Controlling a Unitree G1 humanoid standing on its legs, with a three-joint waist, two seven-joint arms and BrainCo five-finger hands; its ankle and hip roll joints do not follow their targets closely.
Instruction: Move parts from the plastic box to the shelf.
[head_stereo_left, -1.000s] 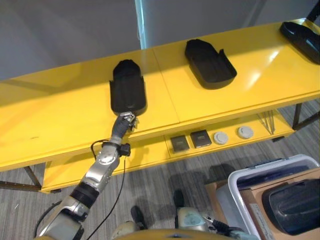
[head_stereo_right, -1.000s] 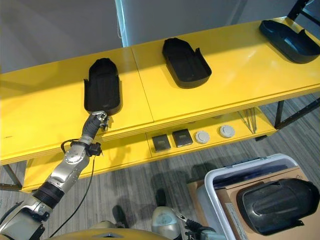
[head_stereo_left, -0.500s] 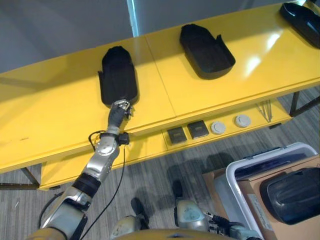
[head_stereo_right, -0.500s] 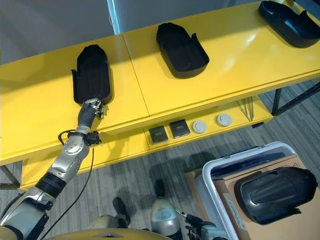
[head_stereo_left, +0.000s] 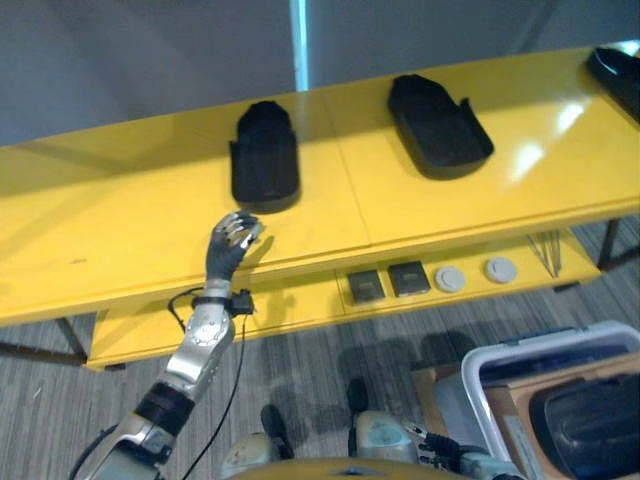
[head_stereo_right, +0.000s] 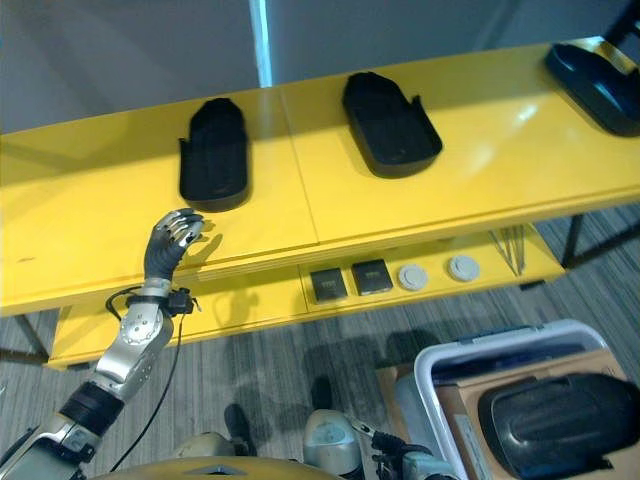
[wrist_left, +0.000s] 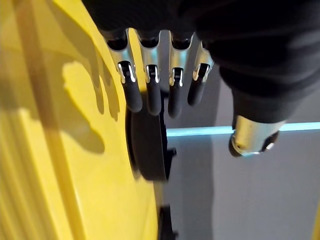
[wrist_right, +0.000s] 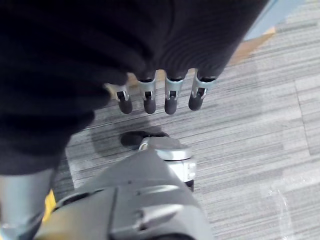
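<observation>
One left hand (head_stereo_left: 229, 246) raised, fingers relaxed, near black part (head_stereo_left: 264, 156) on shelf (head_stereo_left: 120, 220)

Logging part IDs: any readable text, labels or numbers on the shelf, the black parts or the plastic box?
None readable.
Black parts on the shelf: no visible markings.
Plastic box: no label legible.
Cardboard in the box: any print is too blurred to read.
Squares and discs on the lower shelf: no legible text.
</observation>
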